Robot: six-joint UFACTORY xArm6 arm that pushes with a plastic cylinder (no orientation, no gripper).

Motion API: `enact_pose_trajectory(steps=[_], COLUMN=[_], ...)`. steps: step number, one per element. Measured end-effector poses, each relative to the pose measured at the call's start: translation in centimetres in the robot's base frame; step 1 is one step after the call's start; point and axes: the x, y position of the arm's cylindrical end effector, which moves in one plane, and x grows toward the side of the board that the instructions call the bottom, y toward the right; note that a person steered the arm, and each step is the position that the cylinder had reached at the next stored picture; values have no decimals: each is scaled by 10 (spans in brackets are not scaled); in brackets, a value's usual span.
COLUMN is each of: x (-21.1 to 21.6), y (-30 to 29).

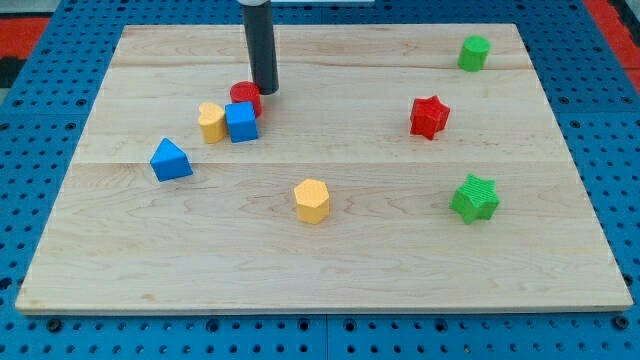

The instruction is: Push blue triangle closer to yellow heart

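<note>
The blue triangle (171, 160) lies at the view's left on the wooden board (330, 250). The yellow heart (211, 122) sits up and to the right of it, a small gap apart, touching a blue cube (241, 122). A red round block (246, 97) sits just behind the cube. My tip (265, 91) is at the red round block's right side, up and to the right of the yellow heart and well away from the blue triangle.
A yellow hexagonal block (312, 200) lies near the middle bottom. A red star (429, 117) is at the right, a green star (474, 197) at the lower right, and a green block (474, 53) at the top right. The board's edges border a blue pegboard.
</note>
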Motion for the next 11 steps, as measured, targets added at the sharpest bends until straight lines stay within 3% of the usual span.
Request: enact_pose_trajectory(steps=[2,4,6,7,9,11], x=[2,-33,27,81,167,161], y=[-13,-62,-153,-170,-120,-90])
